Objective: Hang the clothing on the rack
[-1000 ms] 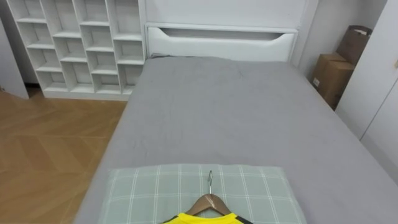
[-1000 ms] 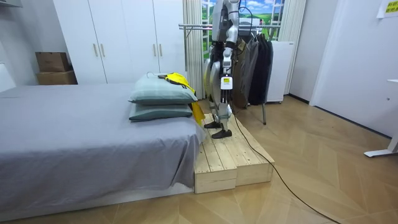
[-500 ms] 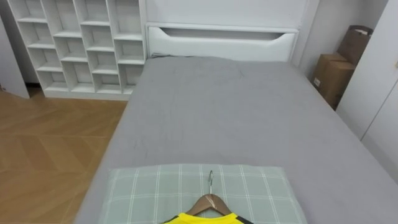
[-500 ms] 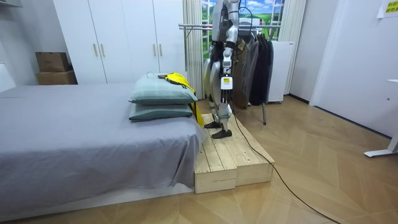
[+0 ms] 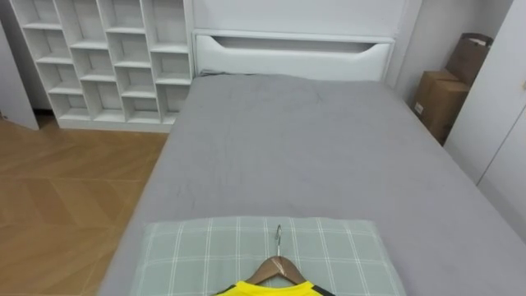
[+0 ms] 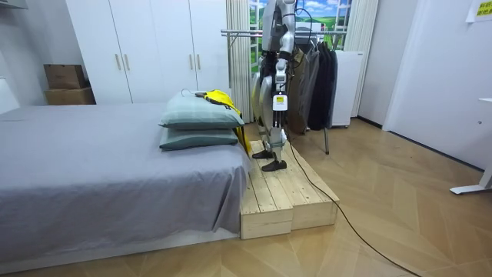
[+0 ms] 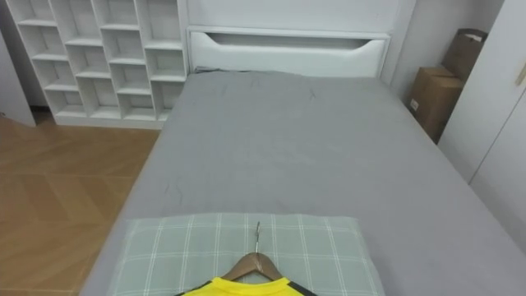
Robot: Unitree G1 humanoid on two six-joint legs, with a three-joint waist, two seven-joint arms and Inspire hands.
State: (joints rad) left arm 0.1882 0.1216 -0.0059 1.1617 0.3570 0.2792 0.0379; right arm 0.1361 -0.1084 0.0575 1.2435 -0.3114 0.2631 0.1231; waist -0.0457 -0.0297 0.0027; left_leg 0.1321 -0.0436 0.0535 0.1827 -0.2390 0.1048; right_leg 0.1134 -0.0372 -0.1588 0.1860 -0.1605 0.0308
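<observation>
A yellow garment point(image 5: 265, 289) on a wooden hanger point(image 5: 278, 267) lies on a green checked pillow point(image 5: 197, 251) at the near end of the grey bed point(image 5: 312, 148). The hanger's metal hook points up the bed. In the room view the garment point(image 6: 221, 97) rests on top of two stacked pillows point(image 6: 200, 117). I stand upright on a wooden platform point(image 6: 288, 192) beside them, facing the bed. My left hand point(image 6: 276, 108) hangs at my side. Behind me a clothes rail point(image 6: 242, 32) carries several dark garments point(image 6: 319, 73).
A white headboard point(image 5: 292, 53) closes the far end of the bed. A white cubby shelf point(image 5: 107, 57) stands at the far left over wood floor point(image 5: 57, 197). Cardboard boxes point(image 5: 444, 94) and white wardrobe doors point(image 5: 501, 123) line the right.
</observation>
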